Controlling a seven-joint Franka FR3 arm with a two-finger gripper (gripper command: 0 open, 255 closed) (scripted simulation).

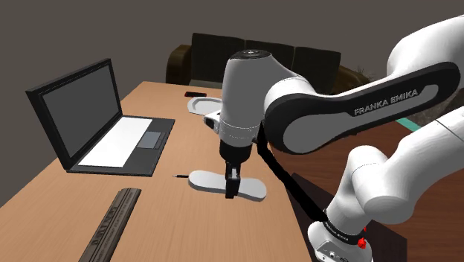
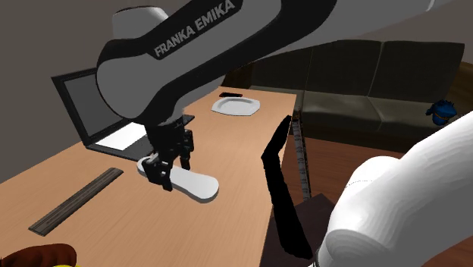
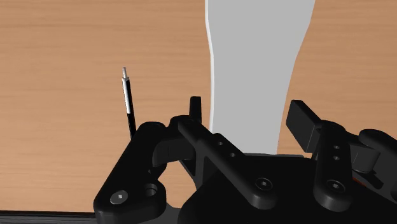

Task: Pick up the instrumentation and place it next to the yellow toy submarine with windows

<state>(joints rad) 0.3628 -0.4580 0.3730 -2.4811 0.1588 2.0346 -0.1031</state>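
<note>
Shoulder view: pincer (image 1: 231,187) down at the tabletop (image 1: 171,223), black fingers pointing straight down onto a flat, pale grey instrument (image 1: 204,181). Long, with rounded ends, lying flat on the wood near the tabletop's edge at that view's right.

Wrist view: pincer (image 3: 248,111) with fingers apart, one on each side of the instrument's (image 3: 257,57) narrowed middle. A sliver of wood showing between one finger and the grey edge; the other finger close against it, contact impossible to judge. Just beside the instrument, apart from it, a thin black probe (image 3: 129,102) with a silver tip.

Second exterior view: pincer (image 2: 173,171) straddling the instrument (image 2: 198,186) under the white arm. Open laptop (image 2: 98,114) well apart, at that view's left. White plate (image 2: 235,105) farther along the tabletop (image 2: 227,227), toward a dark sofa (image 2: 379,68). Dark flat strip (image 2: 76,201) lying nearer that camera, apart from the instrument.
</note>
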